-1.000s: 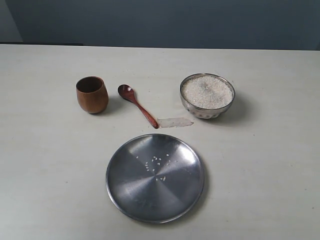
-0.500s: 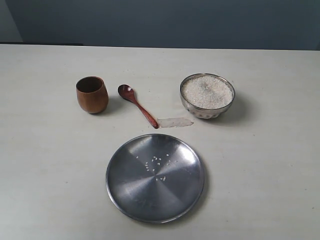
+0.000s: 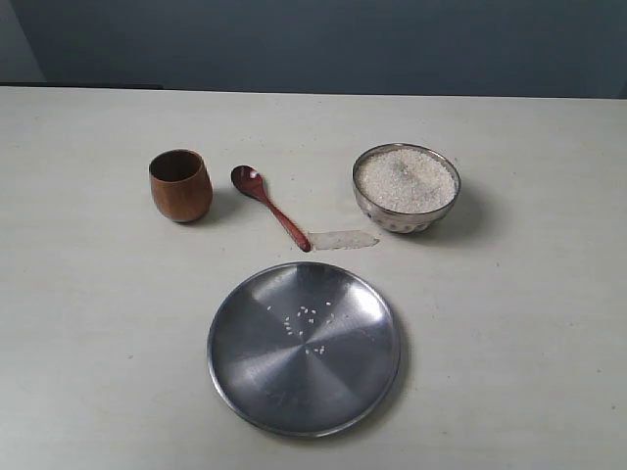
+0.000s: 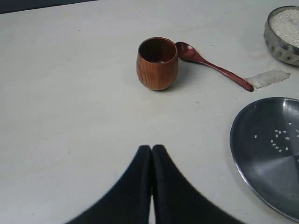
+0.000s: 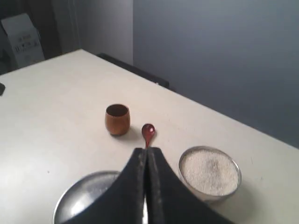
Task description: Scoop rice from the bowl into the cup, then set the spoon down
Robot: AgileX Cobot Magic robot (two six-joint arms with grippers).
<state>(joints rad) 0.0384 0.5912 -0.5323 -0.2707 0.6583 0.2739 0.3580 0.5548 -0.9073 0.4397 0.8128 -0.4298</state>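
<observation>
Backing pale tbl (image 3: 98, 343) w/ bowl (image 3: 402, 220), blue wall (image 3: 313, 39)

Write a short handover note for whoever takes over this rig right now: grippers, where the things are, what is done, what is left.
Left gripper: shut, empty.
Right gripper: shut, empty.
Spoon lies on the table between cup and bowl, touched by neither gripper.
The bowl is full of rice; a few grains lie on the plate.
Done: nothing certain; cannot tell whether the cup holds rice.
Left, probably: grasp spoon, scoop, tip into cup, set spoon down.
</observation>
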